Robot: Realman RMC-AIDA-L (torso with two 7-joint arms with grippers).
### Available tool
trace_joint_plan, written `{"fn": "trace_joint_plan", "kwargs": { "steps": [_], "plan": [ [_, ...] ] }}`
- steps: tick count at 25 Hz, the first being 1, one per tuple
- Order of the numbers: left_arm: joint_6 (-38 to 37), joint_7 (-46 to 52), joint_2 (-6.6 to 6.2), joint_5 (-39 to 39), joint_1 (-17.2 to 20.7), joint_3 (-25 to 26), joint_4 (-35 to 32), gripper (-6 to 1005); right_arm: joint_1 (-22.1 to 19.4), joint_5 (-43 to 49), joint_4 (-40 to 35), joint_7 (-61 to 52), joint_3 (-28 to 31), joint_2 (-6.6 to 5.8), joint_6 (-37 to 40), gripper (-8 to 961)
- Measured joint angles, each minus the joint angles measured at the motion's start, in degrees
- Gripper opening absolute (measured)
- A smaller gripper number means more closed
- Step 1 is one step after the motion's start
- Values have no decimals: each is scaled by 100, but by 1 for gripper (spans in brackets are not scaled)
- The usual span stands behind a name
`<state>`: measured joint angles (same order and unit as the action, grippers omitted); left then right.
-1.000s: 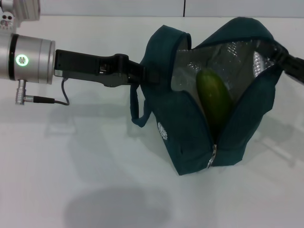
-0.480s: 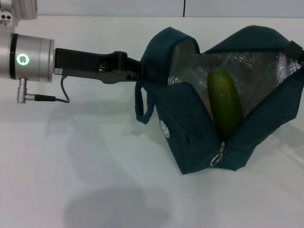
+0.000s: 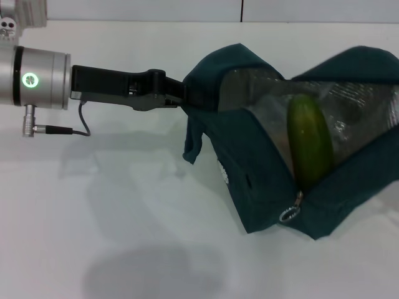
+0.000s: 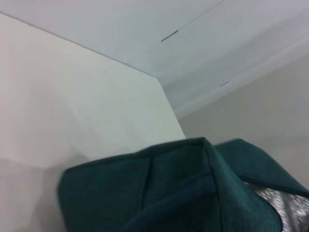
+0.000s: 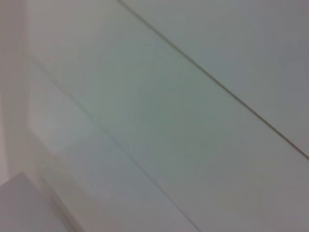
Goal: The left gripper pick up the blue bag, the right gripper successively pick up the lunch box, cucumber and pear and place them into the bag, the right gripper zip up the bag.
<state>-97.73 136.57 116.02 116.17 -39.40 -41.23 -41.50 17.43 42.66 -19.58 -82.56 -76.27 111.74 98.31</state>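
Head view: the left end effector (image 3: 187, 96) stays clamped on the blue bag (image 3: 262, 187), which has slid rightward on the counter (image 3: 93, 218), cucumber (image 3: 308, 146) inside; pear apparently still missing.

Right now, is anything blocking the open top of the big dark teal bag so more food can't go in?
Nothing visible covers the opening of the dark teal fabric bag. The long green cucumber stands tilted inside it, leaving foil-lined space beside it.
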Motion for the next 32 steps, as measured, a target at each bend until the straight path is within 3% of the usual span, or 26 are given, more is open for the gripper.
{"fn": "trace_joint_plan", "kwargs": {
  "steps": [8,19,24,32],
  "plan": [
    [0,-35,6,15,39,-9,9,45,-402,120,36,1014,80,-13,492,861],
    [10,-40,20,19,38,-8,19,46,-167,181,377,1006,50,9,468,860],
    [-71,-77,26,19,38,-16,28,46,-174,833,328,1487,-9,24,926,860],
    [-341,-246,3,-20,8,-17,281,46,-199,2077,341,2458,-16,164,1125,859]
  ]
}}
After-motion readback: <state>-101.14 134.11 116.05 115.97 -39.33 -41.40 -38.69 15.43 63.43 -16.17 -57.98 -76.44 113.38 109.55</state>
